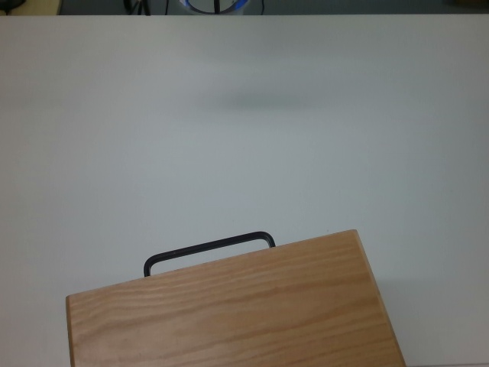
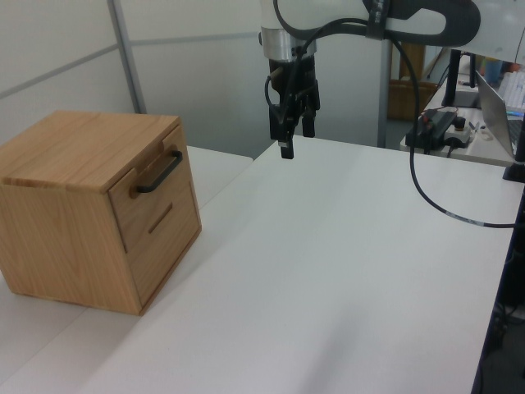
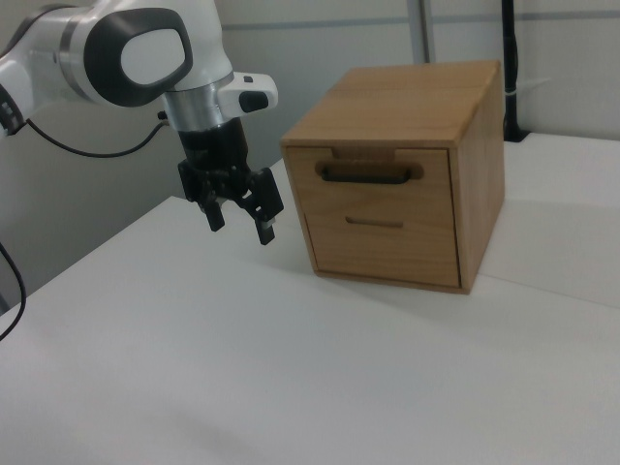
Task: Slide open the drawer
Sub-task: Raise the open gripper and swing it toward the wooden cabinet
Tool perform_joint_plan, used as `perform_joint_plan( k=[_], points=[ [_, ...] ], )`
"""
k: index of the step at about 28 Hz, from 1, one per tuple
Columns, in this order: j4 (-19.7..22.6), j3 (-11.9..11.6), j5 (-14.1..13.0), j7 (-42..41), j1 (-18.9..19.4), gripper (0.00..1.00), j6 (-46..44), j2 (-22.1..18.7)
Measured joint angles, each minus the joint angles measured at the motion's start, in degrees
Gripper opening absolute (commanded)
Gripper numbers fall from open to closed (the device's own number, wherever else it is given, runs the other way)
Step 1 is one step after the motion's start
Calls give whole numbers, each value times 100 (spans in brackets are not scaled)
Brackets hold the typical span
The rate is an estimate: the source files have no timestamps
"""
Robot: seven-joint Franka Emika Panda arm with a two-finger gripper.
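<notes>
The drawer (image 3: 432, 178) is the upper front panel of a pine cabinet (image 3: 482, 145), pushed in flush with the front. Its black bar handle (image 3: 368, 175) shows in the left view as the handle (image 2: 158, 172) on the drawer front (image 2: 125, 197), and in the top view as the handle (image 1: 209, 248) sticking out past the top board (image 1: 229, 306). My gripper (image 3: 240, 225) hangs open above the white table, well apart from the handle, on the right view's left. In the left view the gripper (image 2: 294, 141) hovers to the cabinet's right. The top view does not show it.
A second panel with a slot (image 3: 374, 223) sits below the drawer. The white table (image 2: 328, 271) spreads in front of the cabinet. A power strip (image 2: 439, 125), cables and a laptop (image 2: 500, 107) lie at the left view's far right. A black cable (image 2: 426, 193) hangs from the arm.
</notes>
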State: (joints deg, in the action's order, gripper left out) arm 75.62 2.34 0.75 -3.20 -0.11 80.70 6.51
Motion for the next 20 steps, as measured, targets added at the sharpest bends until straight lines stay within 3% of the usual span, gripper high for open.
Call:
perform_joint_plan(
  k=[13,20],
  points=[
    [0,0,1,293,-27,100,0,-31],
    [-4,-3,27,961,-69,100,-173,-51]
  ],
)
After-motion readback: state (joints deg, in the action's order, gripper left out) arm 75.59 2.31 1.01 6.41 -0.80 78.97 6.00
